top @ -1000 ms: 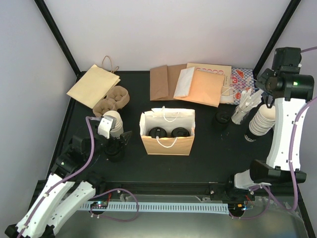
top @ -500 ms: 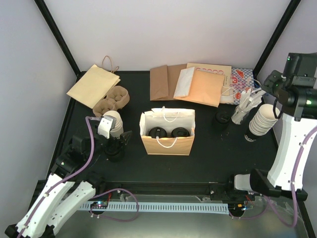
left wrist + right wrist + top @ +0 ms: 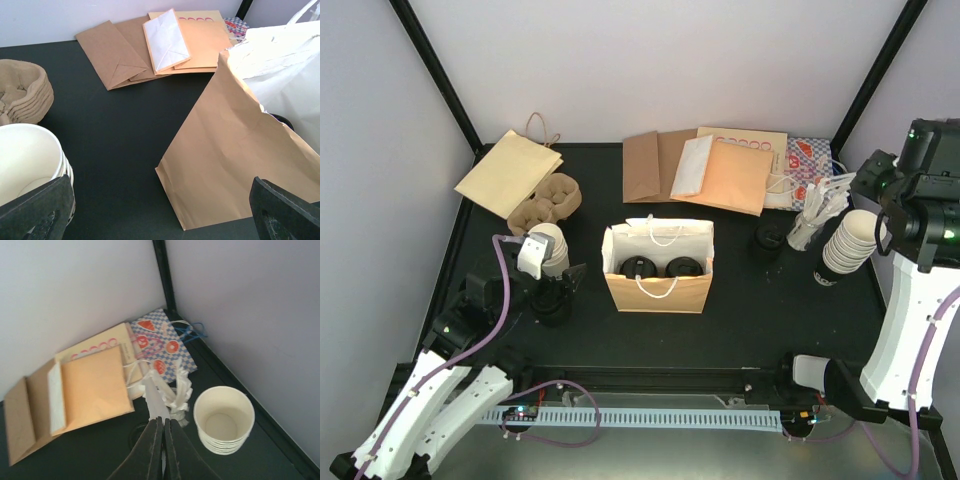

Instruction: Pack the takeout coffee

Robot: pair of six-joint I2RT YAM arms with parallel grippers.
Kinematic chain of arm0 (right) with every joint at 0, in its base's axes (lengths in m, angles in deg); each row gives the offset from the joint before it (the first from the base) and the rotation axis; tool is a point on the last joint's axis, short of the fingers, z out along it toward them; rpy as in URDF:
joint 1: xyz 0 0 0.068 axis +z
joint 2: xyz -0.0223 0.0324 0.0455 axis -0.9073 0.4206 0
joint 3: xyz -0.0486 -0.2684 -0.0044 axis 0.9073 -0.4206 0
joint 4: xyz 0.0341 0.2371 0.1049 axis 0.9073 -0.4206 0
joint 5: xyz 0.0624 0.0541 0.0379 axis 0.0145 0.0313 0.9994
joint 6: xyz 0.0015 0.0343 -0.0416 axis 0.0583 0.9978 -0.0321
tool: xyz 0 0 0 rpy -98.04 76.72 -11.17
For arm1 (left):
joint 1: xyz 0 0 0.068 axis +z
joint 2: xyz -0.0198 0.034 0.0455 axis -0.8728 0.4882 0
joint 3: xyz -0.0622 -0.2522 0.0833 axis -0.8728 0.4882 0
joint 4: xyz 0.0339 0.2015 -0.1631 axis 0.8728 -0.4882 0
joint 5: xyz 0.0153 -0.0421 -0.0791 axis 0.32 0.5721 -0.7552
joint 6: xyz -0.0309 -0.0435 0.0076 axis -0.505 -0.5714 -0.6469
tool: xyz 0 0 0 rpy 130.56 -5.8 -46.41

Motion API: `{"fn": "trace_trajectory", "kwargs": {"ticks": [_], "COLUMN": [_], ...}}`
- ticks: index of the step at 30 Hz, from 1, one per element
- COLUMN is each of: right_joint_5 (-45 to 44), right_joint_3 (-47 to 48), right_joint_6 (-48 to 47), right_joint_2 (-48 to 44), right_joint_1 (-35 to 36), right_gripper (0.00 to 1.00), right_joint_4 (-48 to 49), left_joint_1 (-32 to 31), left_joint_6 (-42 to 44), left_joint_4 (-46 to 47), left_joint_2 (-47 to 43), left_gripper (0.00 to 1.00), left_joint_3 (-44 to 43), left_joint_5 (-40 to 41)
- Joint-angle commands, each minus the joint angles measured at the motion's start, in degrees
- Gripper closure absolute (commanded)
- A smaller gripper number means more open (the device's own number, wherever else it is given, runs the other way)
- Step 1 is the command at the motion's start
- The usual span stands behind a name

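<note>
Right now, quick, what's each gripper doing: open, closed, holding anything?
Left gripper: open, holding nothing.
Right gripper: closed, holding a thin white wrapped item.

Left arm (image 3: 450, 390) lies low, reaching forward and slightly inward from its base. Left gripper (image 3: 560, 288) is wide open, empty, with one dark finger (image 3: 37, 210) at each bottom corner of the wrist view. Right arm (image 3: 905, 320) stands tall at the right edge - lower link near vertical, wrist folded over at the top and angled down. Right gripper (image 3: 162, 422) has its jaws pressed together, a thin white wrapped item between them.
</note>
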Motion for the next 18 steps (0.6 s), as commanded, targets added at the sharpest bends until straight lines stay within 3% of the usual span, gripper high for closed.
{"fn": "trace_trajectory", "kwargs": {"ticks": [1,6,18], "right_joint_5": [-7.25,-5.50,-2.31], "right_joint_3": [-4.73,-11.44,-16.80], "right_joint_6": [1.82,2.07,2.16], "right_joint_2": [-0.38,-1.55,2.68], "right_joint_1": [-0.27,-0.31,-0.30], "right_gripper": [0.95,0.95,0.95], "right_joint_4": [3.32,7.82,8.73], "left_joint_1": [-0.20,-0.18,-0.20], "left_joint_6": [-0.60,-0.54,-0.62], "left_joint_4": [1.43,1.45,1.37], "left_joint_2": [0.11,0.21,0.44], "left_gripper": [0.01,0.01,0.01], "left_joint_3": [0.23,0.26,0.19], "left_joint_5": [0.25,0.40,0.62]}}
